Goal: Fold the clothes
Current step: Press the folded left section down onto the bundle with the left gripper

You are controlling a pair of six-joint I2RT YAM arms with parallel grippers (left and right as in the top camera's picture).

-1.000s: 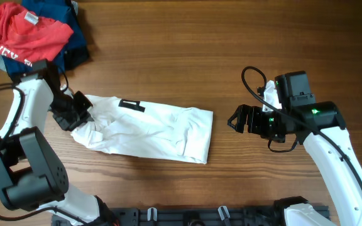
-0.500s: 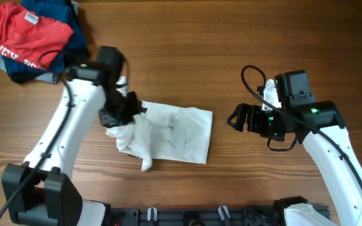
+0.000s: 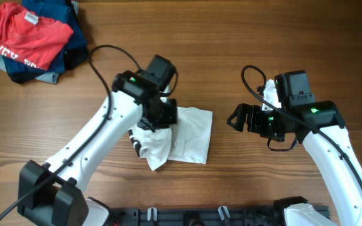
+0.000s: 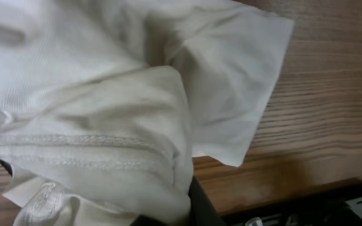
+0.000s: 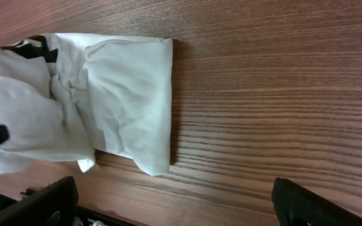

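Observation:
The white shirt [image 3: 187, 135] lies wrinkled in the middle of the table, its left part lifted and folded over toward the right. My left gripper [image 3: 159, 118] is shut on the shirt's left end and holds it above the rest of the cloth. The left wrist view shows the gathered fabric [image 4: 105, 144] bunched against a dark finger [image 4: 197, 204]. My right gripper [image 3: 236, 118] is open and empty, just right of the shirt's right edge, not touching it. The right wrist view shows the shirt [image 5: 131, 94] ahead of the open fingers [image 5: 175, 201].
A pile of a red printed T-shirt [image 3: 24, 34] on navy blue garments [image 3: 65, 19] sits at the far left corner. A black rail [image 3: 200, 216] runs along the table's front edge.
My left gripper has carried the shirt's left end far to the right, folding the shirt over itself. The right arm has not moved.

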